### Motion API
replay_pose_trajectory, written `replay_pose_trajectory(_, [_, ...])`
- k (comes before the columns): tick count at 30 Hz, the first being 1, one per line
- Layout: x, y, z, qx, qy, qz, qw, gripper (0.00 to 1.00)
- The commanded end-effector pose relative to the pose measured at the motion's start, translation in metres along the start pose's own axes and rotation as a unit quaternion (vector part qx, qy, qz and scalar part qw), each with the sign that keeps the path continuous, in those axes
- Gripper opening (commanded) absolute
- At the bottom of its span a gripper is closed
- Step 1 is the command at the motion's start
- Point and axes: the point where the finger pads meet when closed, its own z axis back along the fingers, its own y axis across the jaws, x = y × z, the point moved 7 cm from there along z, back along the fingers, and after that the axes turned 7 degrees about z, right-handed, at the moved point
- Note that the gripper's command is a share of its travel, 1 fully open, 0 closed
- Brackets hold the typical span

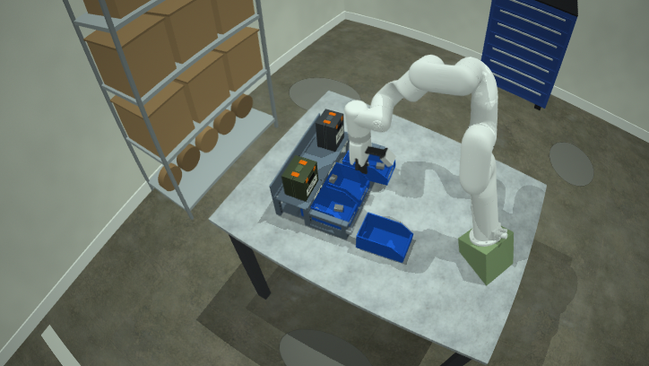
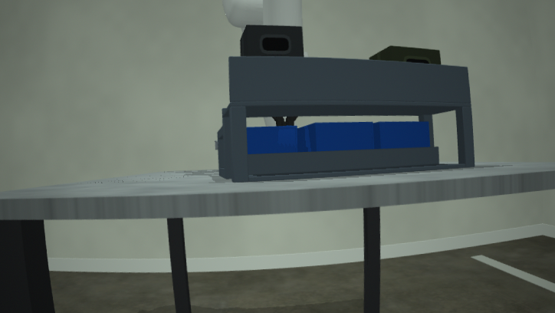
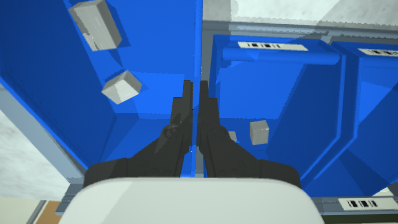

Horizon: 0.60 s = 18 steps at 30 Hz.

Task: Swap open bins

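Observation:
My gripper [image 1: 361, 169] [image 2: 285, 123] [image 3: 195, 94] is shut on a side wall of the blue bin with parts [image 1: 385, 176] [image 2: 261, 140] [image 3: 160, 95]. This bin is at the shelf's far end in the top view, its front part out past the shelf's front. Grey parts [image 3: 97, 25] lie in it. I cannot tell whether its base touches the shelf floor. The empty bin [image 1: 384, 237] stands on its base on the table top [image 1: 290, 258], in front of the shelf's near end. The shelf [image 1: 329, 225] [image 2: 345, 81] stands on the table.
Two other blue bins, a middle one [image 1: 347, 182] [image 3: 250, 100] and a near one [image 1: 327, 205] [image 3: 382, 95], sit side by side on the shelf. A black case [image 1: 330, 131] [image 2: 252, 42] and a green case [image 1: 295, 184] [image 2: 407, 53] stand on the upper board behind the bins.

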Motion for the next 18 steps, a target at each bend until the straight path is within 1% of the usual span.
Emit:
replay_pose_trajectory(1, [0.0029,-0.0007,0.0015,-0.001,-0.003,0.0,1.0,0.0])
replay_pose_trajectory(18, [0.0059,-0.001,0.0016,-0.001,-0.005,0.0,1.0,0.0])
